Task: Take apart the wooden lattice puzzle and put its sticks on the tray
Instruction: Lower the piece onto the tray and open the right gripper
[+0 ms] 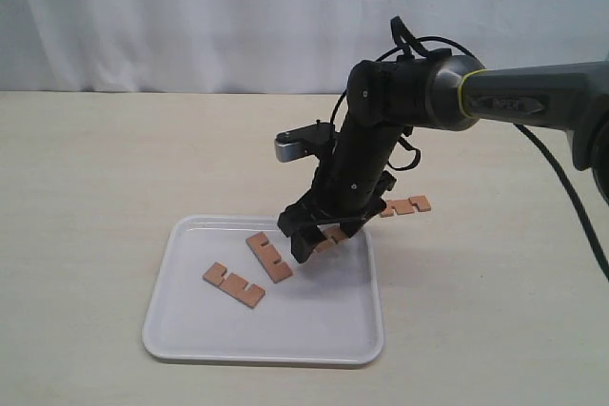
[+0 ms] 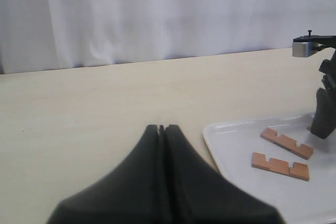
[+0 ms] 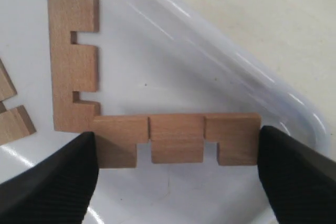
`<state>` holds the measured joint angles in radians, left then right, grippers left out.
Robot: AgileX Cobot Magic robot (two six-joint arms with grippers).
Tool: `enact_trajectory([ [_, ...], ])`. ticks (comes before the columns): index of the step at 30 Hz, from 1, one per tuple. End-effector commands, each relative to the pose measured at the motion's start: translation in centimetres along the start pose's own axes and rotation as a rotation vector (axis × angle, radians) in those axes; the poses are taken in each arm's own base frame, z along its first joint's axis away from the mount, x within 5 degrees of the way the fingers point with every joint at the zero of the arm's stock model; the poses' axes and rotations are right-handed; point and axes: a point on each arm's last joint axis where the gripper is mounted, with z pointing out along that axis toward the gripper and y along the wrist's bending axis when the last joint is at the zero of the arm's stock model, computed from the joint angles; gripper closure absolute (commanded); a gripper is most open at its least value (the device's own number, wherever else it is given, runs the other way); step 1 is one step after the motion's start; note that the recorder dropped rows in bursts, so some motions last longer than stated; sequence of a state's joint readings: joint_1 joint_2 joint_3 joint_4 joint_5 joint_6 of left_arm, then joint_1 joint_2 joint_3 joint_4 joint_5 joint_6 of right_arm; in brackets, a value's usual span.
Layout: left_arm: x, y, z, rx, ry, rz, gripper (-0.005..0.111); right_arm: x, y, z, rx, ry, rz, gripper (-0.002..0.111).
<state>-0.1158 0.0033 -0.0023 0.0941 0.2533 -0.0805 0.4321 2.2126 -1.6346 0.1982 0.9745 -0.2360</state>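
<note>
- The black left gripper (image 2: 161, 128) shows only in its own wrist view. Its fingers (image 2: 149, 148) are pressed flat together with nothing between them, well above the pale beige table (image 1: 86, 187) and beside the tray.
- The large flat white rectangular plastic tray (image 1: 190, 344), with rounded corners and a low raised rim, lies on the table towards the front of the exterior view.
- On the left part of the tray lies a short, flat, light-brown wooden slat with two square notches, the left slat (image 1: 233, 284).
- Near it to the right, but apart from it, the middle slat (image 1: 269, 257) of the same kind lies flat and slanted on the tray floor.
- The black right gripper (image 1: 324, 240) reaches steeply down over the tray's far right part. Its fingers (image 3: 52, 182) stand wide and clamp a third slat, the held slat (image 3: 176, 137), lengthwise by its two ends, close to the tray's rim.
- One end of the held slat meets a corner of the middle slat in the right wrist view. I cannot tell whether the two touch, or whether the held slat rests on the tray.
- The fourth slat (image 1: 406, 205) lies flat on the table off the tray, just beyond its far right corner.
</note>
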Motion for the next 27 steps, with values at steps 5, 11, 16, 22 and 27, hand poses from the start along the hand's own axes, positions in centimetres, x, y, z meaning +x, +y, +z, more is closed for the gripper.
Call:
enact_trajectory([
  [5,-0.04,-0.01,-0.01,0.001,-0.012,-0.004,0.107,-0.04,0.25,-0.12,-0.019,-0.009,0.024,0.064],
  [11,-0.04,-0.01,-0.01,0.001,-0.012,-0.004,0.107,-0.08,0.43,-0.12,-0.038,-0.013,0.037,0.038],
  [16,-0.04,-0.01,-0.01,0.001,-0.012,-0.004,0.107,-0.08,0.43,-0.12,-0.038,-0.013,0.037,0.025],
  [22,-0.04,-0.01,-0.01,0.001,-0.012,-0.004,0.107,-0.08,0.43,-0.12,-0.038,-0.013,0.037,0.022],
  [27,-0.04,-0.01,-0.01,0.001,-0.012,-0.004,0.107,-0.1,0.42,-0.12,-0.037,-0.015,0.037,0.023],
])
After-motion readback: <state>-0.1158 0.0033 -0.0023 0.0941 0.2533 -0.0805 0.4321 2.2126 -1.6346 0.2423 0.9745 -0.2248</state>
